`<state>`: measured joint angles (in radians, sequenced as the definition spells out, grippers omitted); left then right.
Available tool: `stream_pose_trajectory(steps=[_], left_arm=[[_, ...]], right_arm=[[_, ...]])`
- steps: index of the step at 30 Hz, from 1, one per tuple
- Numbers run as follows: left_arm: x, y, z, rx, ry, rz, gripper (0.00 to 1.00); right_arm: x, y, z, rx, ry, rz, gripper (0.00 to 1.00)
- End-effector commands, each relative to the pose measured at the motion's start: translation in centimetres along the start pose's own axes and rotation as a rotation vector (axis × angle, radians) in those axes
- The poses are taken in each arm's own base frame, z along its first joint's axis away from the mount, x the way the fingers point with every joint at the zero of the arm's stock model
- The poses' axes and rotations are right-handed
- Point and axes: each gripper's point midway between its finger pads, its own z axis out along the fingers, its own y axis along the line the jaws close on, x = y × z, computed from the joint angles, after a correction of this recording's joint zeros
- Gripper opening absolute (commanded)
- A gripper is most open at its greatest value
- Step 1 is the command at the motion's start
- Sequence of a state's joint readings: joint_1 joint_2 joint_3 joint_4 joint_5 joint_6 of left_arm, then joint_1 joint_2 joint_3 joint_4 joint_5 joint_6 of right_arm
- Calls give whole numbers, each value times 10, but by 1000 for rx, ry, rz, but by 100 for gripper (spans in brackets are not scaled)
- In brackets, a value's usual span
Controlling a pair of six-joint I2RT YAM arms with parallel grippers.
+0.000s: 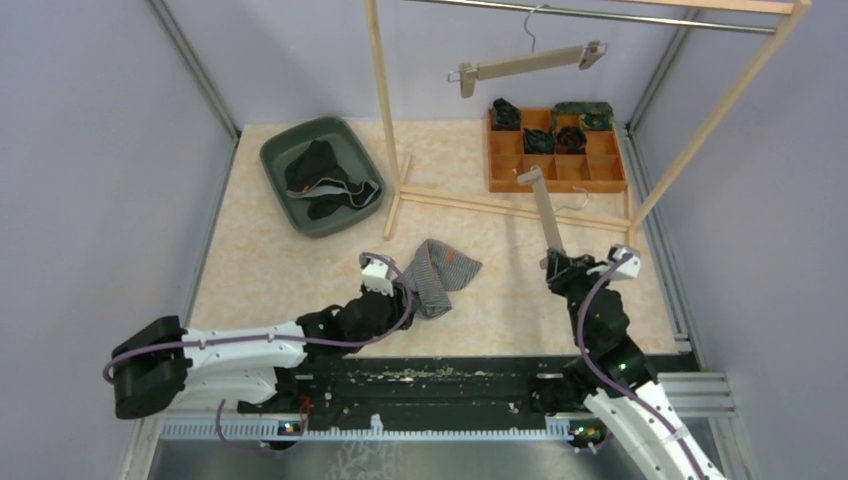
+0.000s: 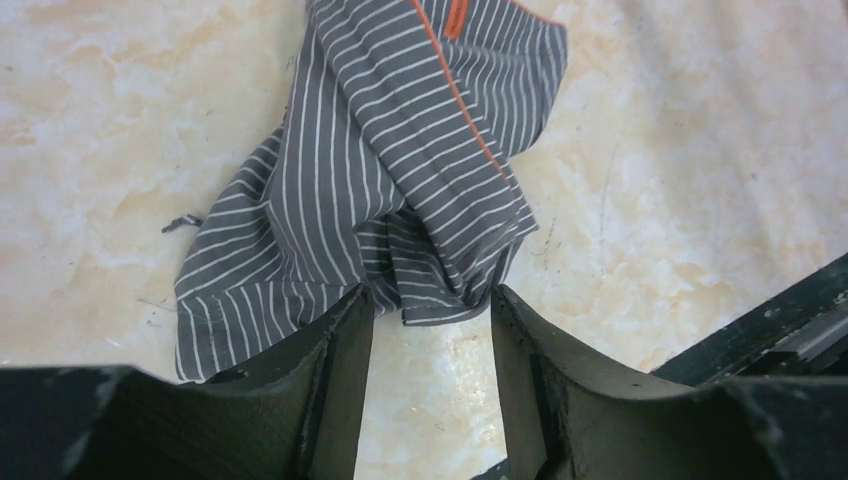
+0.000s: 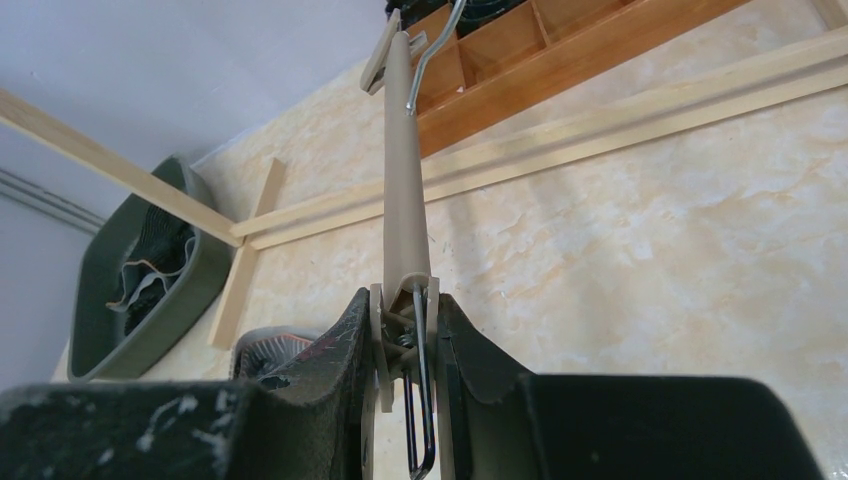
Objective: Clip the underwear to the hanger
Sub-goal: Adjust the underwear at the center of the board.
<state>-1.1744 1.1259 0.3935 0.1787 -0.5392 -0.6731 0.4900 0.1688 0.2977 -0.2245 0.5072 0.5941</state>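
Observation:
The grey striped underwear (image 1: 440, 275) with orange trim lies crumpled on the table in front of the left arm. In the left wrist view the underwear (image 2: 400, 150) reaches down to my left gripper (image 2: 432, 300), whose jaws stand apart with bare table between them; only the cloth's lower edge sits at the fingertips. My right gripper (image 3: 405, 310) is shut on the end clip of a beige hanger (image 3: 405, 180). That hanger (image 1: 545, 205) slants up and away from my right gripper (image 1: 565, 268), its wire hook partway along the bar.
A second hanger (image 1: 525, 65) hangs from the wooden rack's rail. The rack's post (image 1: 385, 120) and base bars cross the table's middle. A green bin (image 1: 275, 160) of dark clothes sits back left. A wooden compartment tray (image 1: 555, 170) stands back right.

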Motion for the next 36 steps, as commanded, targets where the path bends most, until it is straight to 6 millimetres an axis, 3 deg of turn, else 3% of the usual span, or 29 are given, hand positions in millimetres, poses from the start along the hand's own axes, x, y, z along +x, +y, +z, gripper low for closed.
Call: stream_pose_trajectory(steps=[1,8,16,25,36], left_arm=[[-15,-4,-8,12,-60,46,54],[-22,-37,-5,35,-93,228,55],[-4,-63,21,-179,-43,588,55],[9,-63,42,-335,52,793,57],[11,-56,37,-352,122,872,66]], right_arm=[[-17,17,1,-54,-48,36,0],[-14,19,3,-60,-37,35,0],[-13,18,3,-60,-34,35,0],[-16,18,2,-61,-41,35,0],[-16,19,2,-67,-41,38,0]])
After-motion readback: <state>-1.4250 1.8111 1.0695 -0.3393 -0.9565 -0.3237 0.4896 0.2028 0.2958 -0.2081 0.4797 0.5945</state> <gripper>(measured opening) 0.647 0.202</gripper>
